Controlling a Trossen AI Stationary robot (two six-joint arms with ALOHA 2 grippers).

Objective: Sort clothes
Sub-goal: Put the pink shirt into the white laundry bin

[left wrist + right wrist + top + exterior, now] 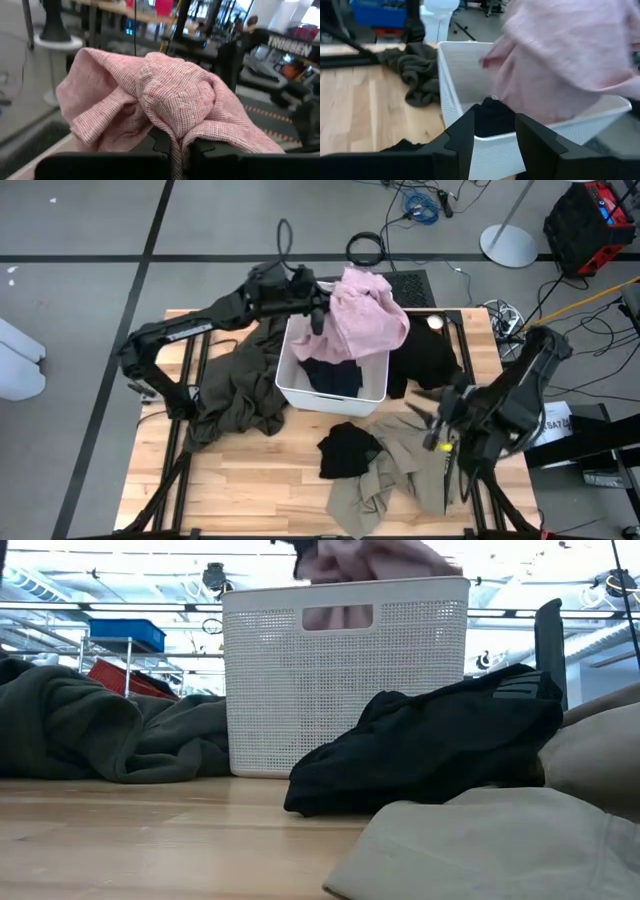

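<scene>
The left gripper [318,315] was clamped tight on the pale pink garment [365,315] and held it up above the far rim of the white bin [335,395]; in the left wrist view the pink cloth [165,100] was bunched over the closed fingers and pinched between them; the fabric hung over the bin's far right corner, spilling partly outside the rim. Inside the bin lay a navy blue garment [335,375], dark against the white walls. The bin stood at the middle of the tabletop [250,480], nearer the far edge; the large dark olive garment [235,395] was heaped against the bin's left side and ran toward the left edge. A black garment [430,360] lay just beside the bin's right wall; a second black garment [348,450] lay before the bin, touching the khaki tan garments [390,480] spread toward the near right corner. The right gripper [437,418] hovered over the right side of the tabletop, above the tan cloth, its fingers [465,135] parted about a third of the way and holding nothing.
</scene>
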